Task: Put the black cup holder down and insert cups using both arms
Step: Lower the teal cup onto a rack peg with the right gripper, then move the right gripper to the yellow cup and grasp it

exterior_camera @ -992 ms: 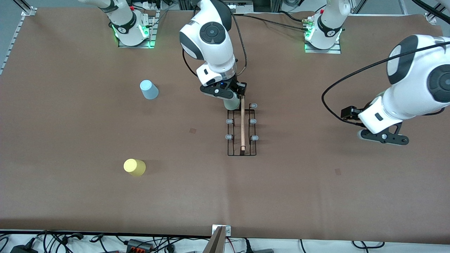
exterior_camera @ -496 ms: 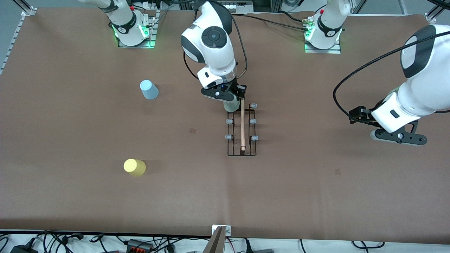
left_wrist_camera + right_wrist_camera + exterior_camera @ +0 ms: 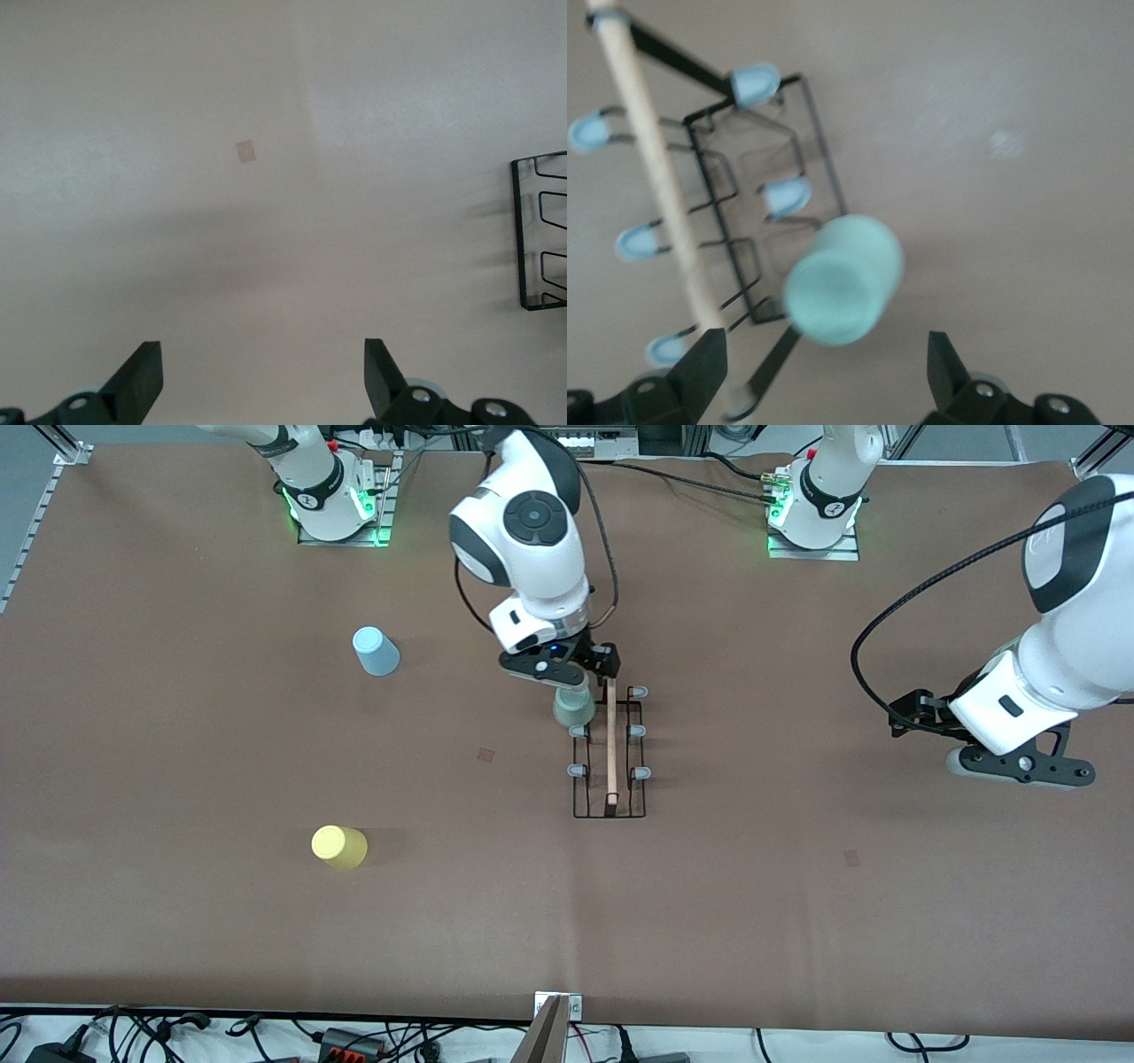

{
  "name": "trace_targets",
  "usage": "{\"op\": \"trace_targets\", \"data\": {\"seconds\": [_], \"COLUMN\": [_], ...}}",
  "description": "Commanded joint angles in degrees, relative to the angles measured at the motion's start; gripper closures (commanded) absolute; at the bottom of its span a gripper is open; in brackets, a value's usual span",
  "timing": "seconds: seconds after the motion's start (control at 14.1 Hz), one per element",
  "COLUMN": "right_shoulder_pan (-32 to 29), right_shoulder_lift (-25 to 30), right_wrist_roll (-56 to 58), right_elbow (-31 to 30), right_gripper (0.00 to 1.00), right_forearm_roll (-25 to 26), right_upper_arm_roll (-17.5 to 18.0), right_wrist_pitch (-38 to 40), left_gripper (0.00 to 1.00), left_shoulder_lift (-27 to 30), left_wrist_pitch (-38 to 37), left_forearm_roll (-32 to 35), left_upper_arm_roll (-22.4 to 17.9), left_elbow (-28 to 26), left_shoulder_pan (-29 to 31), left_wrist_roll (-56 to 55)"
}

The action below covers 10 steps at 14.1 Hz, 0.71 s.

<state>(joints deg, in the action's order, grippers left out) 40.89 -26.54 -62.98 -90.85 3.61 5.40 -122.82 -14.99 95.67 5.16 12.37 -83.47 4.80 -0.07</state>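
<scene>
So the right end effector (image 3: 567, 676) is hovering right over the end of the black cup holder (image 3: 609, 755) that sits farthest from the front camera. In the right wrist view its fingers (image 3: 700, 367) are spread wide with nothing between them. The mint green cup (image 3: 574, 708) sits bottom-up just below it, on the rack's corner peg on the side toward the right arm's end of the tabletop. The right wrist view shows the cup (image 3: 843, 280) tilted over on that peg and a bit blurred, so I can't say how well it's seated.

The rack itself stands around the middle of the brown tabletop (image 3: 753, 886), with its wooden rod handle (image 3: 611, 740) running along the top, pointing toward the front camera. Five grey-tipped pegs are bare.

The other two cups are well apart from the rack, both upside down on the tabletop toward the right arm's end. The light blue cup (image 3: 376, 650) is farther from the front camera, the yellow cup (image 3: 338, 846) nearer to it.

The left end effector (image 3: 1019, 766) is up in the air over bare tabletop toward the left arm's end, well clear of the rack, just waiting. The left wrist view shows its fingers (image 3: 142, 379) spread apart, holding nothing, with a corner of the rack's wire base (image 3: 539, 230) at the edge of the shot.
</scene>
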Motion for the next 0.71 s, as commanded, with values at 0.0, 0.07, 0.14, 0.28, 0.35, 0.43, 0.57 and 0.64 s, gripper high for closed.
{"op": "trace_targets", "data": {"seconds": [0.0, 0.07, 0.14, 0.28, 0.35, 0.43, 0.57, 0.64], "right_shoulder_pan": [-7.99, -11.50, -14.84, -20.73, -23.81, -26.45, -30.85, -31.83], "right_shoulder_lift": [2.55, 2.63, 2.64, 2.29, 1.94, 1.58, -0.08, -1.13], "right_wrist_roll": [15.70, 22.39, 28.12, 37.97, 43.33, 47.99, 56.70, 59.78], "right_elbow": [-1.52, -2.13, -2.66, -2.92, -3.88, -4.94, -6.70, -7.14], "right_gripper": [0.00, 0.00, 0.00, 0.00, 0.00, 0.00, 0.00, 0.00], "right_forearm_roll": [2.88, 3.59, 3.68, 3.68, 3.77, 3.77, 3.60, 3.60], "right_upper_arm_roll": [-0.30, -0.56, -0.91, -1.18, -1.27, -1.27, -1.27, -1.35], "right_wrist_pitch": [7.40, 7.50, 7.15, 6.45, 5.14, 2.52, -3.37, -5.74], "left_gripper": [0.00, 0.00, 0.00, 0.00, 0.00, 0.00, 0.00, 0.00], "left_shoulder_lift": [1.10, 1.19, 1.19, 1.36, 1.37, 1.37, 1.37, 1.37], "left_wrist_pitch": [-0.57, -0.57, -0.57, -0.48, -0.48, -0.48, -0.48, -0.48], "left_forearm_roll": [-0.77, -0.86, -0.86, -0.77, -0.86, -0.77, -0.86, -0.86], "left_upper_arm_roll": [0.46, 0.46, 0.46, 0.55, 0.55, 0.55, 0.55, 0.55], "left_elbow": [-0.38, -0.38, -0.47, -0.47, -0.56, -0.56, -0.56, -0.56], "left_shoulder_pan": [0.65, 0.65, 0.65, 0.65, 0.65, 0.65, 0.65, 0.65], "left_wrist_roll": [0.51, 0.51, 0.51, 0.51, 0.51, 0.51, 0.42, 0.42]}}
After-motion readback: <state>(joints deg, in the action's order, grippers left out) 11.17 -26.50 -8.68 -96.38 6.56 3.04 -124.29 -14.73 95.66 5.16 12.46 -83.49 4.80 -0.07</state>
